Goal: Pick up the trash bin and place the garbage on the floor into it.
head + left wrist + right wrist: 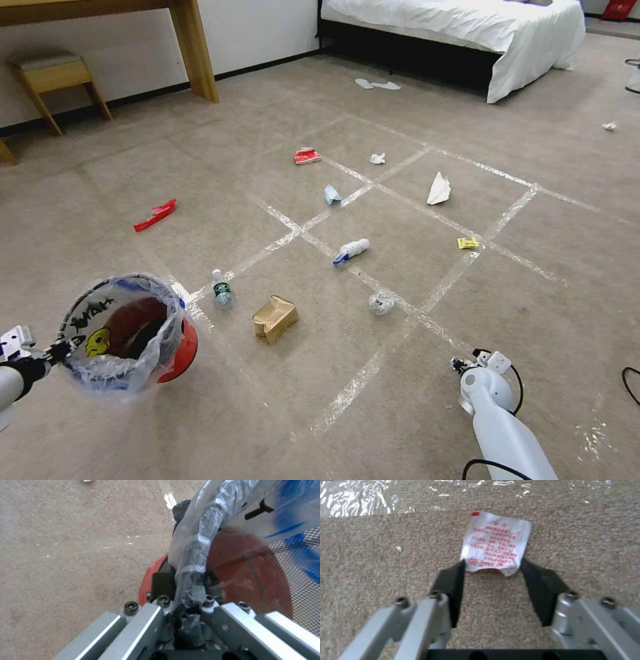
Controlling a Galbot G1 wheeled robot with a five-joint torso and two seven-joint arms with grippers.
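Left pincer (186, 605) clenched on bin (133, 333) rim, bin lifted. Right pincer (491, 567) spread around white packet (495, 543) right of bin. Litter mostly still on floor (200, 413).

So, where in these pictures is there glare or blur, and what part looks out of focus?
Head view: the tape lines on the floor glare white. Left wrist view: the left pincer, shut on the trash bin, and the bag are soft and blurred. Right wrist view: the open right pincer is out of focus; the white wrapper is fairly sharp.
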